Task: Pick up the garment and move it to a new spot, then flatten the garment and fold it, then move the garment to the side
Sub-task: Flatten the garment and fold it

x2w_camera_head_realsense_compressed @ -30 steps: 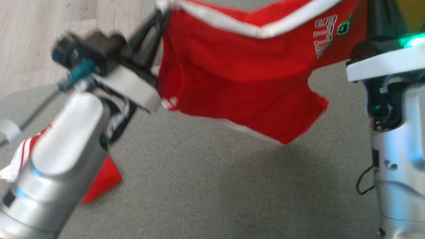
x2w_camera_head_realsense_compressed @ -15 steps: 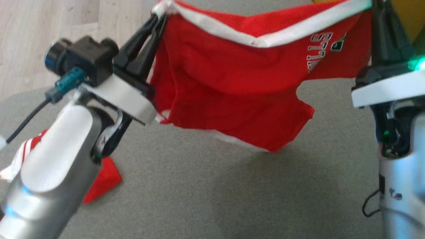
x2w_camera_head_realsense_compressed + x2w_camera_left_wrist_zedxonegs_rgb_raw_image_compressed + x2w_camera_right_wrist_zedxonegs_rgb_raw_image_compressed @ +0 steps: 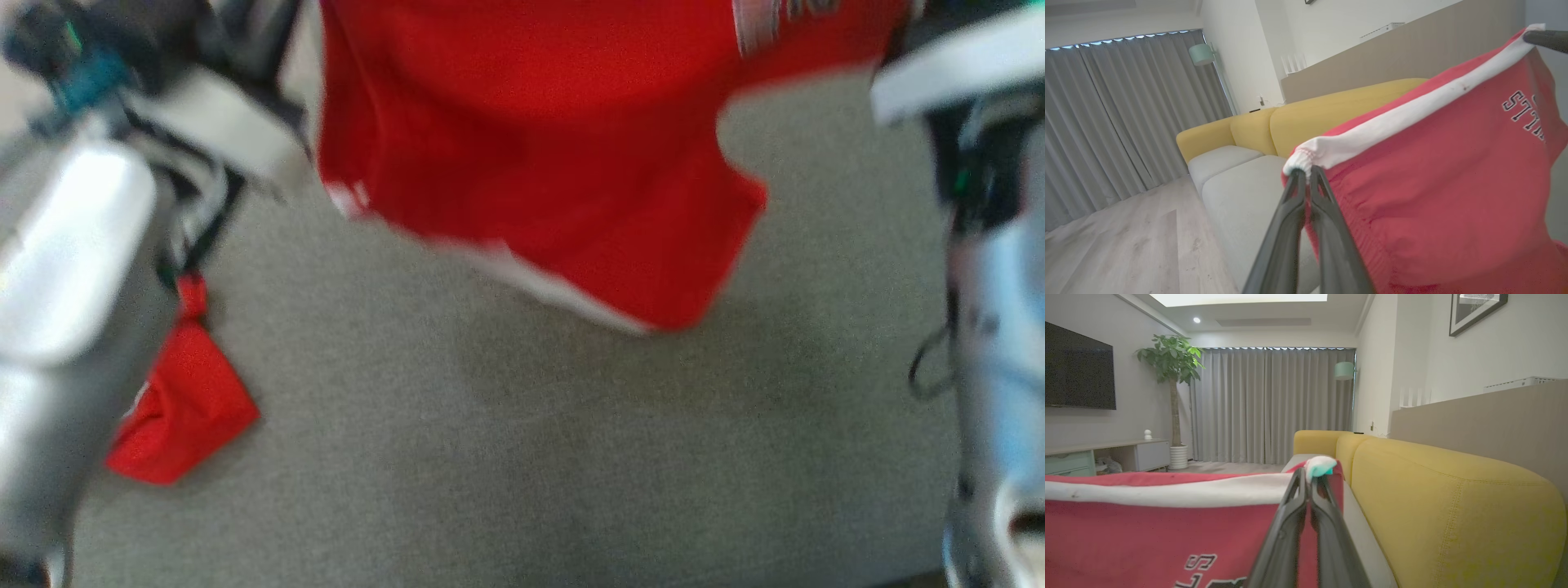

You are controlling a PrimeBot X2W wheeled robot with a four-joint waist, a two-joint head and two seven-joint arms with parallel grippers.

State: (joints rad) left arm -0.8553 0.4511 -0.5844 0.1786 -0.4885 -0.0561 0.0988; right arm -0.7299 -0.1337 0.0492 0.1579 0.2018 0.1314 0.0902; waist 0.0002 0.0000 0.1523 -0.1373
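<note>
The garment (image 3: 531, 163), red shorts with a white side stripe and lettering, hangs in the air above the grey sofa seat (image 3: 490, 457), stretched between my two arms. In the left wrist view my left gripper (image 3: 1306, 171) is shut on one bunched end of the white side stripe. A dark fingertip (image 3: 1545, 37) of the other gripper pinches the far end. In the right wrist view my right gripper (image 3: 1310, 473) is shut on its end of the garment (image 3: 1147, 539). The head view is blurred, with the garment's lower edge (image 3: 571, 298) hanging free.
A second red cloth (image 3: 180, 408) lies on the seat at the lower left, beside my left arm (image 3: 73, 245). The yellow sofa back (image 3: 1453, 506) runs along the right. Wooden floor (image 3: 1126, 245), grey curtains (image 3: 1269, 404) and a potted plant (image 3: 1171, 363) lie beyond.
The head view has shifted and blurred. The held garment and both wrists sit higher in it, the white side stripe now past the top edge. Both grips are unchanged.
</note>
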